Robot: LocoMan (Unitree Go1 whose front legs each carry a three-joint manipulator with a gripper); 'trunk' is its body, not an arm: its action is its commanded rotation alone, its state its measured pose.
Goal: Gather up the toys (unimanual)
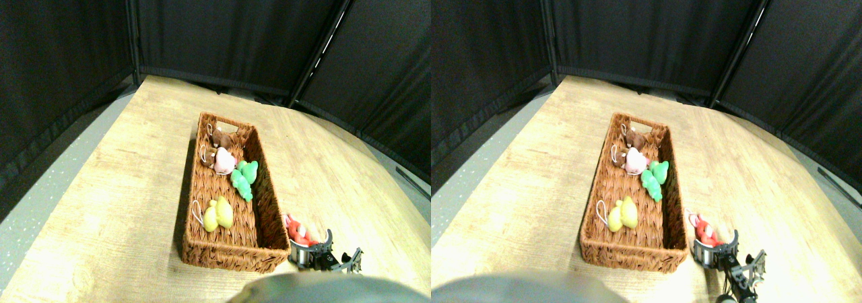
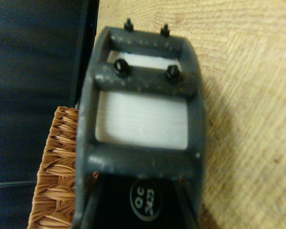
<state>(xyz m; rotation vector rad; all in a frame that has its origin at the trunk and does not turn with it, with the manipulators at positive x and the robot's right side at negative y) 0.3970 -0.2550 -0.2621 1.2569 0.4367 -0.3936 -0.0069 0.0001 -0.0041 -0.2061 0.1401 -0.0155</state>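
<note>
Leftmost on the wooden table stands the brown wicker basket. Inside it lie a yellow toy near the front, a green toy against the right wall, and a pink toy and a brown toy toward the far end. Just right of the basket's front corner, a red-orange toy rests on the table. The right gripper sits right beside that toy; whether its jaws are apart or closed cannot be told.
</note>
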